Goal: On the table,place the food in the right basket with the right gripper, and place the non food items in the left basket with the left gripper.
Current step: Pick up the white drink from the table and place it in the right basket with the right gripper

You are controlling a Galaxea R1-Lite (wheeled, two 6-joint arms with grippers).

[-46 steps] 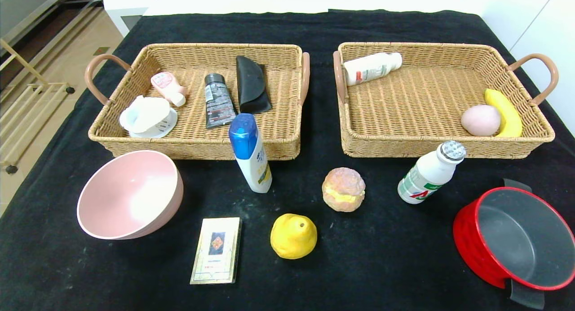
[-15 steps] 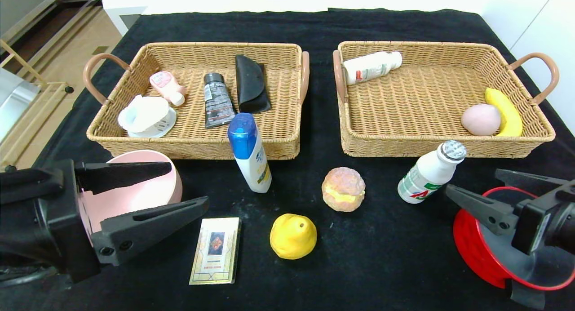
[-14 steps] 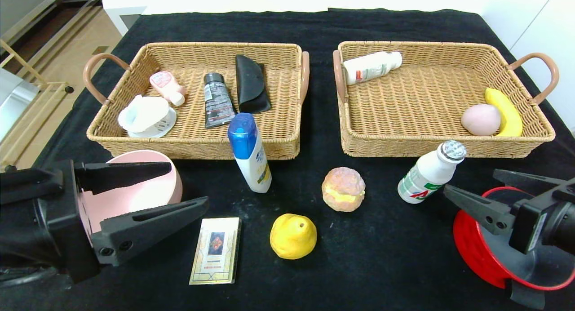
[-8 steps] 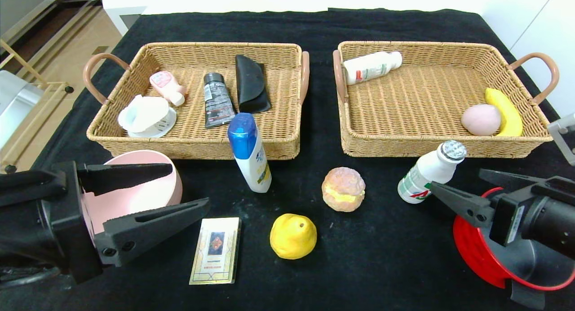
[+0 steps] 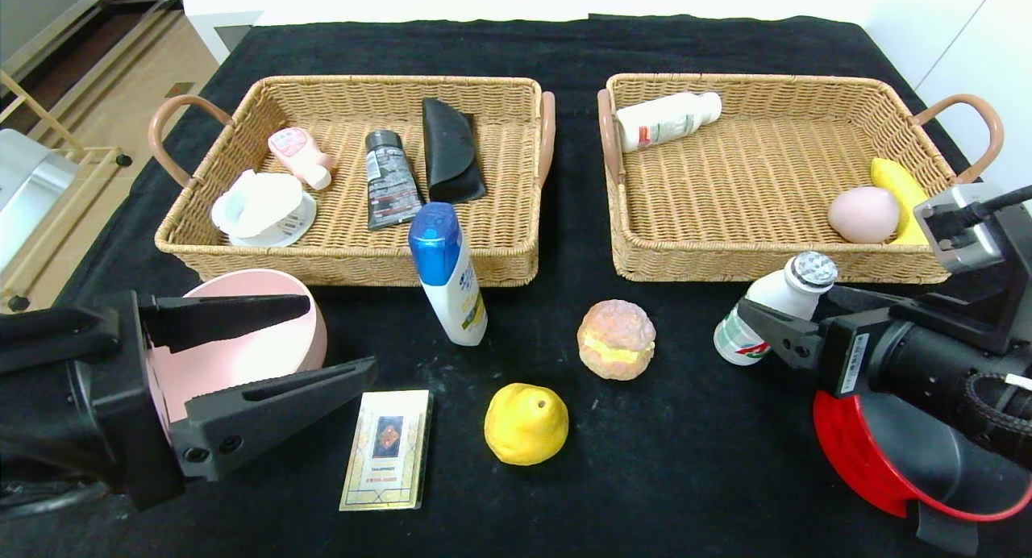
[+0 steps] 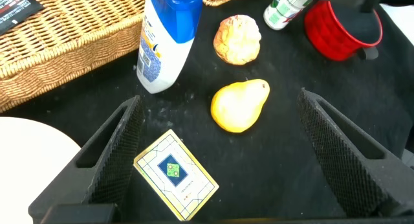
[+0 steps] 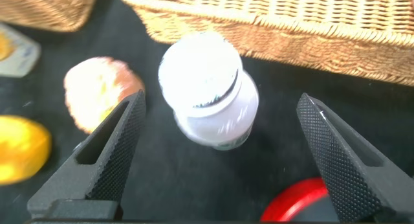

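Observation:
A white drink bottle (image 5: 766,312) stands in front of the right basket (image 5: 774,264). My right gripper (image 5: 782,300) is open, with its fingers on either side of the bottle and not touching it; the right wrist view shows the bottle (image 7: 207,88) between them (image 7: 221,96). A cream puff (image 5: 617,339) and a yellow pear (image 5: 526,422) lie mid-table. A card box (image 5: 389,448), a blue-capped bottle (image 5: 446,276) and a pink bowl (image 5: 242,356) are on the left. My left gripper (image 5: 343,336) is open and empty, hovering near the bowl and the card box (image 6: 174,174).
The left basket (image 5: 347,260) holds a pink tube, a dark tube, a black pouch and a white holder. The right basket holds a white bottle, a pink egg-shaped item and a banana. A red pot (image 5: 911,469) sits below my right arm.
My right gripper has moved left and forward from over the red pot until its open fingers flank the white drink bottle. My left gripper has barely moved.

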